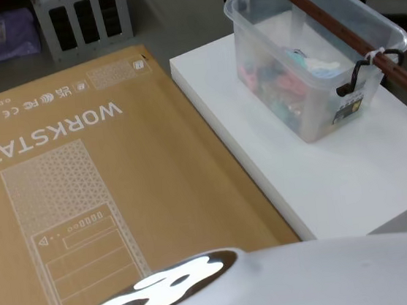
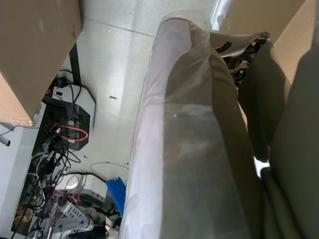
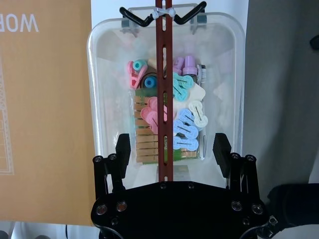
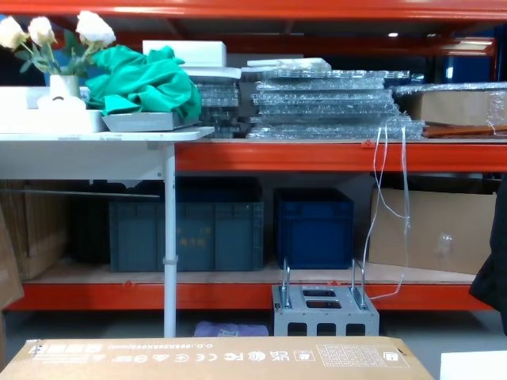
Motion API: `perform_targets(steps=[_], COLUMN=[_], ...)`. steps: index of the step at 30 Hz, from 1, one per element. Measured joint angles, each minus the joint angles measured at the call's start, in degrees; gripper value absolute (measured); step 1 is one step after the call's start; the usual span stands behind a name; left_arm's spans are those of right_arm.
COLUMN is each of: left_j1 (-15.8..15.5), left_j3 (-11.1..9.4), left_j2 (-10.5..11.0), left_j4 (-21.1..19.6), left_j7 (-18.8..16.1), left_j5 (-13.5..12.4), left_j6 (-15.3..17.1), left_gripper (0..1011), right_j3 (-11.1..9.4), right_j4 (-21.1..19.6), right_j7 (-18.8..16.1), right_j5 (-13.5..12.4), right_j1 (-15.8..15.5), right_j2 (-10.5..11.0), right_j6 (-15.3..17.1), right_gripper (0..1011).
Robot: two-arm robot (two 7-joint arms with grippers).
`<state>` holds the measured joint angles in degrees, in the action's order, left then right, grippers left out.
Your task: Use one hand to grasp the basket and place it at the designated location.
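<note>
While the right gripper (image 3: pixel 172 149) hangs above the near end of the basket (image 3: pixel 99 89), its two black fingers (image 3: pixel 122 149) stand spread wide and grasp nothing, one to either side of the handle. One basket: a clear tub with a thick rim and rounded corners, standing on one white table (image 1: pixel 354 187), its far end close to the table's far edge. One dark red bar handle (image 3: pixel 164 99) runs lengthwise over the tub's middle, passing between the fingers, tied at its far end to a black wire hook (image 3: pixel 162 14). Inside, directly beneath the gripper, lies one heap of clothes pegs (image 3: pixel 169 114) in pink, blue, teal, lilac and bare wood; too tangled to count. One large brown carton (image 1: pixel 83 195) lies just beside the table, off the gripper's left. Bare white tabletop lies nearer than the basket. The left gripper's state cannot be told.
</note>
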<state>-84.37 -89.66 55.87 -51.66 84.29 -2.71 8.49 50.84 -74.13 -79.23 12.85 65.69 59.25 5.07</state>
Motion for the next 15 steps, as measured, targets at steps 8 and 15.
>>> perform_targets(steps=[8, 15], left_j1=[0.00, 0.00], left_j3=[0.00, 0.00], left_j2=[0.00, 0.00], left_j4=[0.01, 0.00], left_j7=[0.00, 0.00], left_j5=[-0.01, 0.00], left_j6=[0.00, 0.00], left_gripper=[0, 0], right_j3=[-0.67, -0.60], right_j4=[-0.77, -0.67], right_j7=[0.04, 0.04], right_j5=[-0.13, -0.12], right_j1=[-0.10, -0.10], right_j2=[0.36, 0.32], right_j6=[0.10, 0.10], right_gripper=[1000, 1000])
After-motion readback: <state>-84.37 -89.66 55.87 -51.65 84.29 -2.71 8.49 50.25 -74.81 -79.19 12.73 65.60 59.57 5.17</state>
